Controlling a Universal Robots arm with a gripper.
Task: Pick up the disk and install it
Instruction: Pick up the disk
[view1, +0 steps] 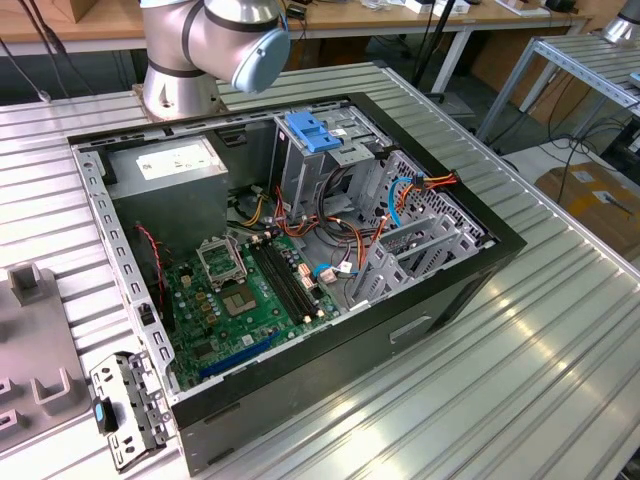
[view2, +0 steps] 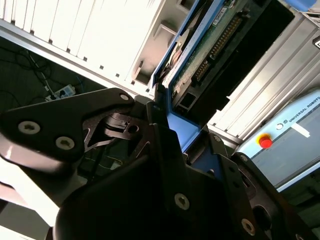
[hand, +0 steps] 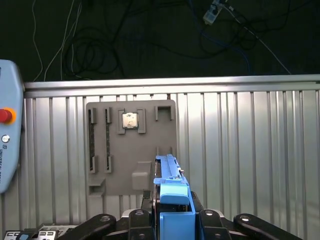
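Note:
The disk (hand: 170, 182) stands edge-on between my gripper's (hand: 172, 212) black fingers in the first wrist view, its bright blue rails facing the camera. The second wrist view shows the disk's (view2: 202, 62) green circuit board and blue rail rising out of the gripper (view2: 182, 132), which is shut on its lower end. It is held up in the air above the ribbed metal table (hand: 240, 150). In the exterior view the open computer case (view1: 470, 275) lies on the table, with a grey drive cage (view1: 300, 175) inside it under a light blue handle (view1: 315, 133).
A grey fixture plate (hand: 115, 165) carrying a small chip (hand: 130, 120) lies on the table below the disk. A pendant with a red button (hand: 5, 116) sits beside it. A perforated bracket with a blue clip (view1: 125, 410) lies by the case's near corner. The arm's base (view1: 180, 80) stands behind the case.

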